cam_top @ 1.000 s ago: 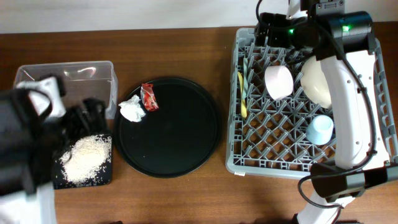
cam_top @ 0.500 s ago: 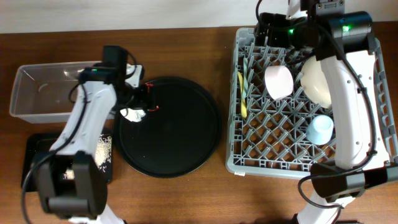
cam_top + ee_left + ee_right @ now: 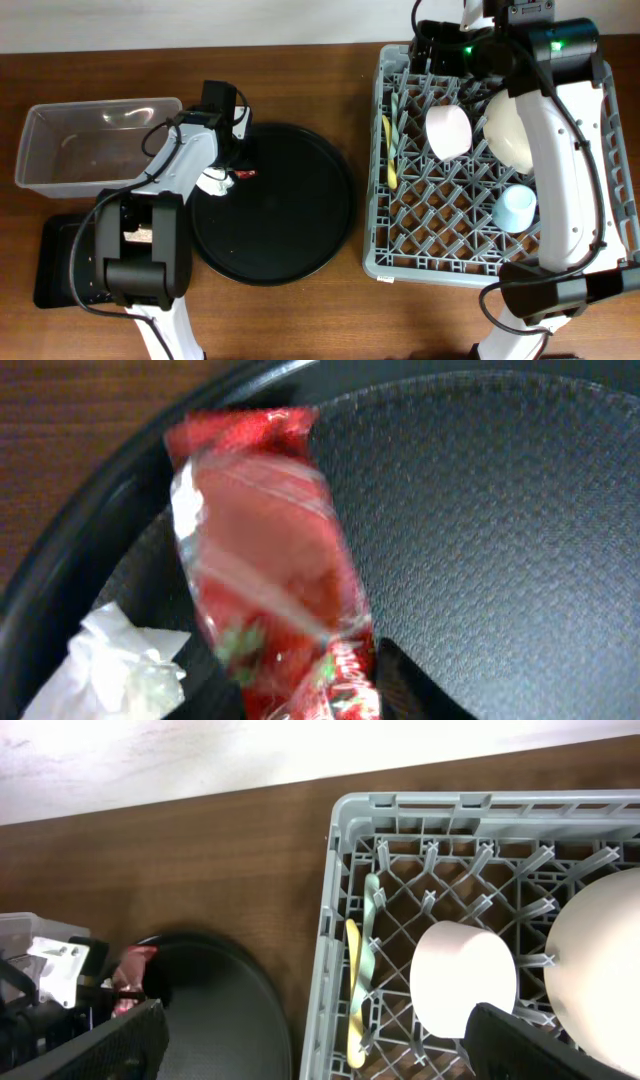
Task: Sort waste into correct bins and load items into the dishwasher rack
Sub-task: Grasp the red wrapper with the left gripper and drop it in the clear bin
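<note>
I have my left gripper (image 3: 236,166) low over the red wrapper (image 3: 268,560), at the ten o'clock rim of the round black tray (image 3: 300,250), evidently for a pick. I cannot tell whether its jaws have closed. The wrapper is glossy and crinkled. The white napkin (image 3: 105,670) lies just beside it, at seven o'clock. The clear tub (image 3: 60,165), at nine o'clock, is the likely destination. My right gripper (image 3: 315,1020) hangs wide open and empty over the rack (image 3: 335,920), presumably parked.

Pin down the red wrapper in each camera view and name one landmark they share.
Overhead: the red wrapper is a small spot left of centre, at the upper left edge of the round black tray.
Left wrist: it fills the middle of the picture, blurred and close.
Right wrist: small, at the lower left.
Shared landmark: the round black tray, beside the wrapper in all three views.
</note>
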Motion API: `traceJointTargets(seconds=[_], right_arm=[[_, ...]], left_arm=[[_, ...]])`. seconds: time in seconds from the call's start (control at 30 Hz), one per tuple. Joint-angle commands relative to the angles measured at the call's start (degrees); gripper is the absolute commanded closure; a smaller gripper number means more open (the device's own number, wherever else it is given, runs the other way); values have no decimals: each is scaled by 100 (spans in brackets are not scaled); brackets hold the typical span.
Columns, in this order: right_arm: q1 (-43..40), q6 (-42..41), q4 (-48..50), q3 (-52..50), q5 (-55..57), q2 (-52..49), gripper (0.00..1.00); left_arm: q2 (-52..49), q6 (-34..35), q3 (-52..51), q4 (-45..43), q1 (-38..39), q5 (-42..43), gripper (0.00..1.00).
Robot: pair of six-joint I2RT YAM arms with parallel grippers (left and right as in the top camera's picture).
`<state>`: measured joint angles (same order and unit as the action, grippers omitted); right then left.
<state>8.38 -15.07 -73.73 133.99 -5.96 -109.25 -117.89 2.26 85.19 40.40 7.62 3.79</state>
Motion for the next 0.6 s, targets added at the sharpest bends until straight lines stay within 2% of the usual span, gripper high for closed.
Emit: traceJointTargets(seconds=[0.0, 0.17, 0.27, 0.37, 0.47, 0.57], right_arm=[[-20, -46, -2, 4, -48, 0, 2], [-20, -46, -2, 4, -48, 0, 2], [-20, -46, -2, 4, -48, 0, 2], [-20, -46, -2, 4, -48, 0, 2], [-20, -46, -2, 4, -48, 0, 2], [-20, -46, -2, 4, -48, 0, 2]], left_arm=[[28, -63, 319, 168, 22, -63, 99], [291, -59, 1307, 1303, 9, -192, 99], [632, -59, 2177, 2041, -127, -973, 99], [935, -61, 2457, 2151, -455, -1530, 99], [909, -103, 2415, 2118, -970, -1558, 95], [632, -103, 2170, 2090, -1458, -1425, 75]])
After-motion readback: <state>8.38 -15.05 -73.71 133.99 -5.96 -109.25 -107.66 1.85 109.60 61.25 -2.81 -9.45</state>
